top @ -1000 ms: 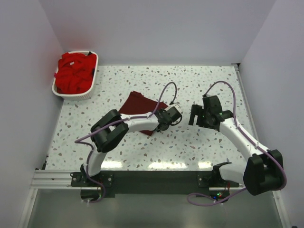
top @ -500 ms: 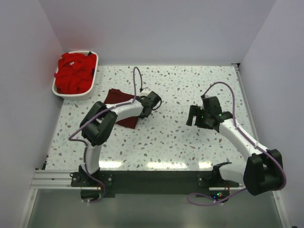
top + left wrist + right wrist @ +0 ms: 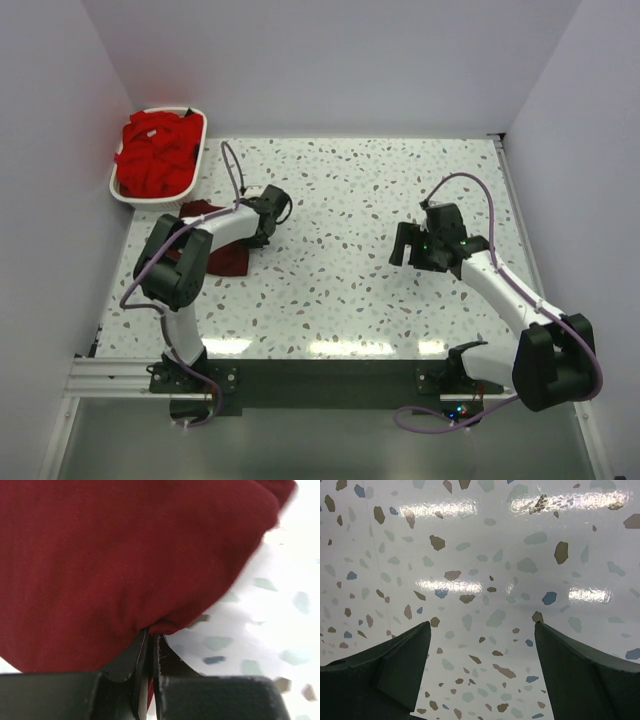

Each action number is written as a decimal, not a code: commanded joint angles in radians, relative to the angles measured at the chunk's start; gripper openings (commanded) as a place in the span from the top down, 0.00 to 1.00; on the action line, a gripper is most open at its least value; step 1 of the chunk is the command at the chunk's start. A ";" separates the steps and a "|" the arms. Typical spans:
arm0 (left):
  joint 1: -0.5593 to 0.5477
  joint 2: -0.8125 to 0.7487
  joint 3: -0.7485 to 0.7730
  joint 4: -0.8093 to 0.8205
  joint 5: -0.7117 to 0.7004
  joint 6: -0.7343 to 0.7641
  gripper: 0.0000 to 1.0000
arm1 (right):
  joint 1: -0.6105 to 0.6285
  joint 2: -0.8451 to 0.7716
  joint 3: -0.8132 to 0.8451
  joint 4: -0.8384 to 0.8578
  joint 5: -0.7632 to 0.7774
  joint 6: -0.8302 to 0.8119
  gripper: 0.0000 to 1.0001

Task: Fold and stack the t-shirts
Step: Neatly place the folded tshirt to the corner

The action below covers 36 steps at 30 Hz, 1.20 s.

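From above, the white slotted plastic basket (image 3: 158,203) sits at the far left corner of the speckled table (image 3: 350,290). It is heaped with crumpled, soft red shirts (image 3: 155,155). Just in front of the basket lies the maroon shirt (image 3: 226,263), a dark folded rectangle partly hidden under the left arm (image 3: 215,232). The left gripper (image 3: 262,222) is just right of that shirt, near the basket. The right gripper (image 3: 400,246) is far to the basket's right, over bare table. In the left wrist view, the two black fingers (image 3: 125,665) of the left gripper (image 3: 151,637) pinch tight on a puffy fold of the maroon shirt (image 3: 125,555). In the right wrist view, the right gripper (image 3: 481,627) has its dark fingers (image 3: 395,665) spread wide over the shiny table (image 3: 485,555), which has brown and blue flecks.
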 commanded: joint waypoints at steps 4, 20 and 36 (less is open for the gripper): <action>0.060 -0.016 -0.088 -0.057 -0.102 0.075 1.00 | -0.005 -0.020 -0.016 0.042 -0.040 -0.014 0.12; 0.063 -0.086 -0.244 -0.083 0.145 -0.108 1.00 | -0.005 -0.028 -0.025 0.054 -0.085 -0.015 0.12; -0.106 -0.207 -0.008 -0.221 0.139 -0.167 0.38 | -0.009 -0.034 -0.029 0.056 -0.097 -0.017 0.12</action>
